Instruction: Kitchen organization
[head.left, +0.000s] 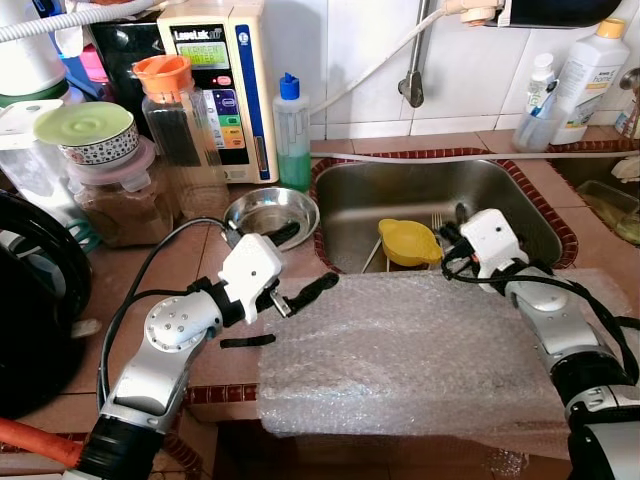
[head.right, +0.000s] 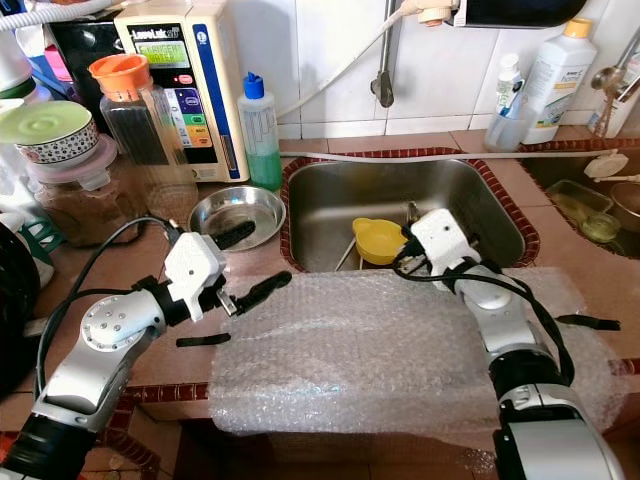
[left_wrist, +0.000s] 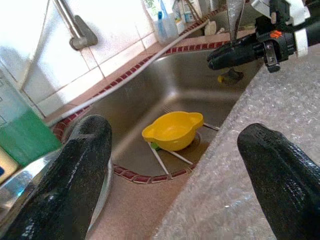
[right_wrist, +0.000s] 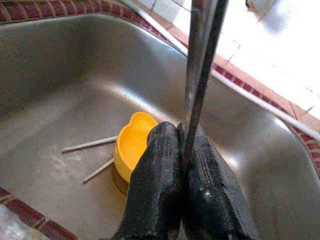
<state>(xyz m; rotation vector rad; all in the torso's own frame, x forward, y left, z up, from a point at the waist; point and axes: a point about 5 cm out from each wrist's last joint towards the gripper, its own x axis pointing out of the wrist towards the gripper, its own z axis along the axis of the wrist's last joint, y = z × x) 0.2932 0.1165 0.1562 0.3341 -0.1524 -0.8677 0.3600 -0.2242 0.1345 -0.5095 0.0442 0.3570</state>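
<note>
Far left, cut off by the frame edge: one black round shape (head.left: 25, 320), too partial to identify. Next to it, one lidded jar of brown contents (head.left: 120, 205), topped by a patterned bowl with a green lid (head.left: 88, 130). Behind, one tall jar with an orange lid (head.left: 178, 120) and one white appliance (head.left: 225, 85), its top cropped. Then one bottle of green liquid (head.left: 292, 130) and one empty steel bowl (head.left: 262, 210) on the counter.

In front of the bowl, left gripper (head.left: 310, 258), fingers spread wide and holding nothing, poised over the far-left corner of the bubble wrap (head.left: 420, 350). One sheet of it, draped over the counter's front edge, lower edge visible. Two black strips: one (head.left: 247, 341) on the tile just left of the wrap, one (head.right: 590, 322) on its right part.

In the sink (head.left: 520, 200): one yellow bowl (head.left: 410, 242) and two pale sticks (right_wrist: 90, 145) partly hidden under it. Other cutlery there hard to make out.

Above the sink, right gripper (right_wrist: 183, 150), fingers pinched tight on one flat metal utensil (right_wrist: 200, 60), held upright, upper end cropped, kind not clear.

Far right on the ledge, two white bottles: one large with a yellow cap (head.left: 590, 70), one small (head.left: 541, 82).
</note>
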